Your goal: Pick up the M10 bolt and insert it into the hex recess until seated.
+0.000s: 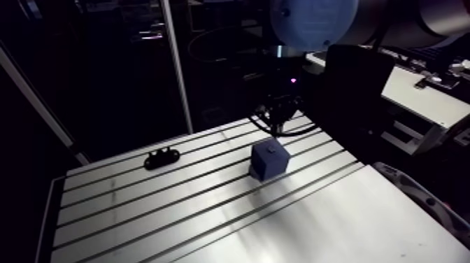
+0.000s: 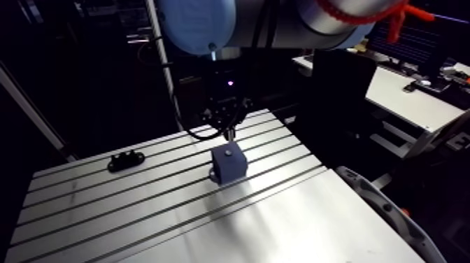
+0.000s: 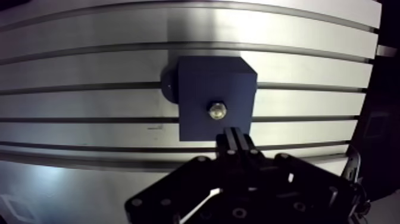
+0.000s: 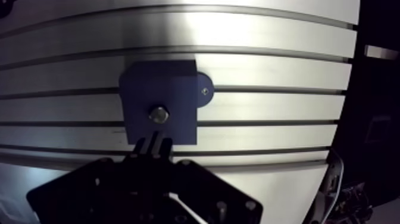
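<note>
My gripper [image 3: 234,138] is nearest in the wrist view — fingers pressed together, nothing between them, tips just short of the block's near edge.

The M10 bolt [image 3: 216,109] isn't in hand. It shows as a small bright round end in the middle of the top face of the blue block [image 3: 196,77], just ahead of my fingertips. It looks to be sitting in the hex recess. The recess itself is hidden under it, so I can't tell if it's fully seated.

Axis: I only see it end-on, so I read the long axis as vertical, pointing straight up at the camera. Head or shank tip on top is too small to say.

Handling, my guess: steel, rigid, dense for its size, smooth and a bit slippery on the pads, with no crush risk. If it needs a regrip, take it across whatever stands proud of the block, fingers square to the axis — little seems exposed, so the hold would be shallow.

The block stands on the slotted table [image 3: 89,65], with a rounded mounting tab [image 4: 204,92] at its base on one side. In the arm view a small black part [image 1: 161,159] lies well apart on the table.
</note>
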